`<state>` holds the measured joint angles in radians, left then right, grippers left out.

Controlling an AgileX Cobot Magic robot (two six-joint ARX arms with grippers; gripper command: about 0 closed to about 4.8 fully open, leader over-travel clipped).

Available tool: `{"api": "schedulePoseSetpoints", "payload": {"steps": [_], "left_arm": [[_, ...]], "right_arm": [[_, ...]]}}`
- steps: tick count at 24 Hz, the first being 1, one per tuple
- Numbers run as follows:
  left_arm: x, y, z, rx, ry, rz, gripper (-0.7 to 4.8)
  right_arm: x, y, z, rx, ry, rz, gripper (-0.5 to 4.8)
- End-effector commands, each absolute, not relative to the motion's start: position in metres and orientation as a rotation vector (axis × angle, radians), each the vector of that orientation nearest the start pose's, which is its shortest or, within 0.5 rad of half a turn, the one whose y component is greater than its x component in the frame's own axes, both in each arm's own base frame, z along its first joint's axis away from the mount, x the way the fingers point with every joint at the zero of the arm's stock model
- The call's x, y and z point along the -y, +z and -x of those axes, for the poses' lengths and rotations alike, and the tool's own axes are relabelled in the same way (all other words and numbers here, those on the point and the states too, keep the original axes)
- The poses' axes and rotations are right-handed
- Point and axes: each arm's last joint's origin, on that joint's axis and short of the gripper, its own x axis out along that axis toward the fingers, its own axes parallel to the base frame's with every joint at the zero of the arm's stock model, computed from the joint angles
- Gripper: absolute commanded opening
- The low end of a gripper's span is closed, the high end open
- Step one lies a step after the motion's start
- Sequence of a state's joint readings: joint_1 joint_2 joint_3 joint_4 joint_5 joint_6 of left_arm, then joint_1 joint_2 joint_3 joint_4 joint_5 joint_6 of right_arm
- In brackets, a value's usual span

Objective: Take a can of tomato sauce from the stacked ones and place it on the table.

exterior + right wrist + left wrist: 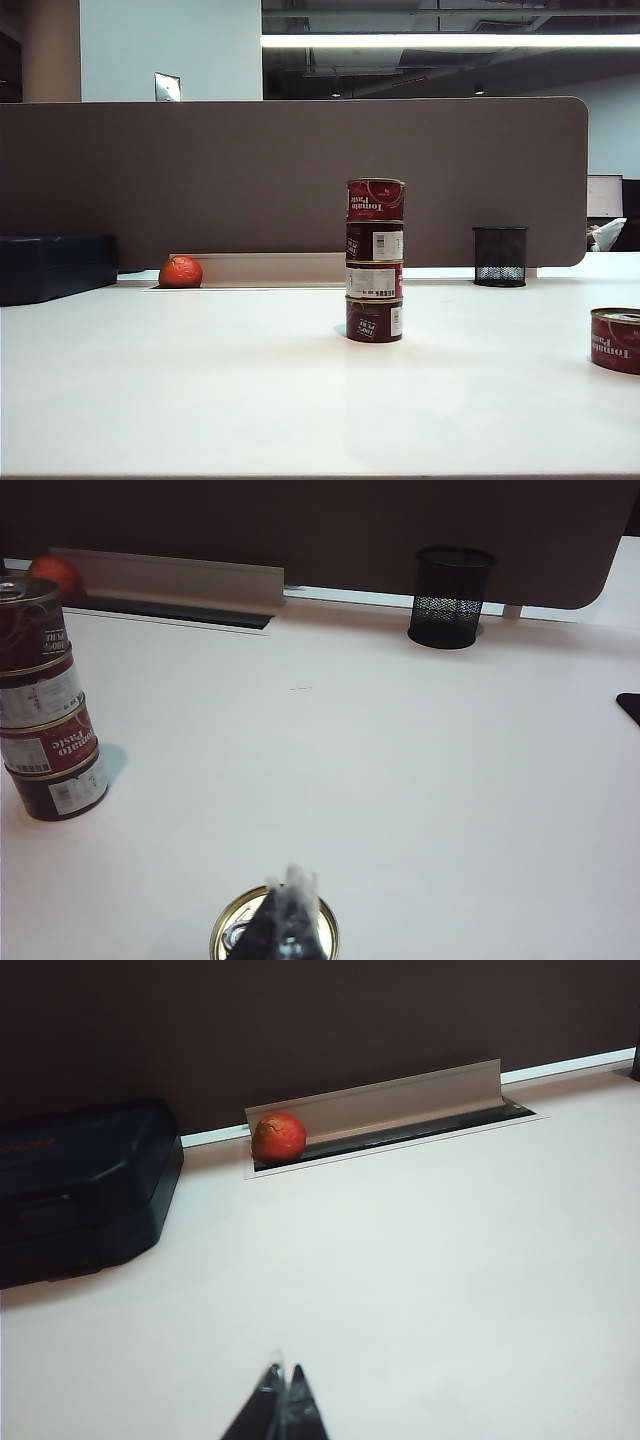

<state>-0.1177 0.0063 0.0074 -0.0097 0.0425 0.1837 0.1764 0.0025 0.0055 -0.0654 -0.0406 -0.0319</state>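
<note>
The stacked ones form a column of several dark red tins with gold rims in the middle of the white table; the right wrist view shows the column too. A single can of tomato sauce stands upright on the table at the right edge. Its gold lid lies below my right gripper, whose jaws are shut with nothing between them. My left gripper is shut and empty over bare tabletop. Neither gripper shows in the exterior view.
A brown partition closes off the back. Along it lie a dark blue case, a red-orange fruit in a cable slot, and a black mesh cup.
</note>
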Motion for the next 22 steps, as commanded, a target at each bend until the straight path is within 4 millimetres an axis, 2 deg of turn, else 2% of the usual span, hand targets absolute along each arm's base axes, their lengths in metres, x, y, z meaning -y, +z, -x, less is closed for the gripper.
{"api": "schedulePoseSetpoints", "payload": {"steps": [1,22], "left_arm": [[0.0127,0.1675,-0.0966,0.027,-0.161,-0.178,-0.06],[0.0127,0.1675,-0.0966,0.027,-0.161,-0.179,-0.06]], "right_arm": [[-0.0181,0.1612,-0.0956,-0.037,0.214,0.037,-0.06],[-0.0182,0.1631,-0.0957,-0.017,0.213,0.035,-0.06]]}}
